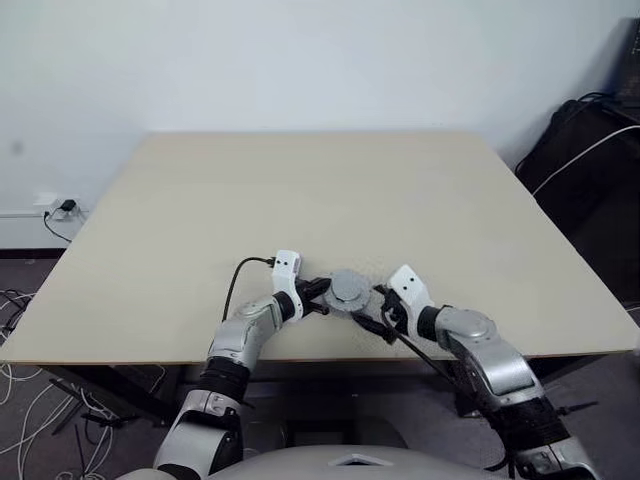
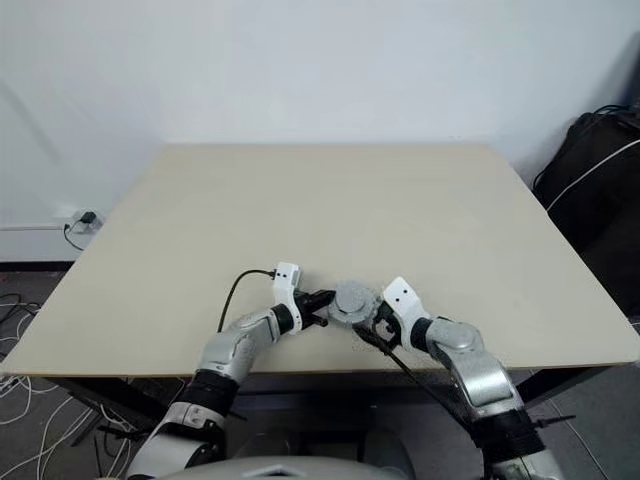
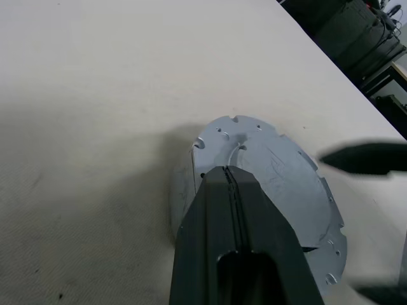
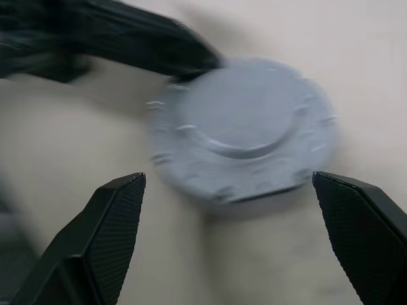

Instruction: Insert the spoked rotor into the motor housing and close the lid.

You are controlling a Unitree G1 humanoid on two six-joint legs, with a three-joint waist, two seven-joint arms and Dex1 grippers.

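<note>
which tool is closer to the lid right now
Left. The left tool, shut, rests on the lid, its tips on the lid's face. The right tool is open, just short of the lid and not touching it.

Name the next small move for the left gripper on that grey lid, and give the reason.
Probably lift the left gripper off the lid. Its fingers are shut and press on the lid's smooth top, while the right gripper stands open and apart from it. The lid looks seated, hiding what lies under it, though I cannot confirm it is fully closed. Check that once the fingers are off.
</note>
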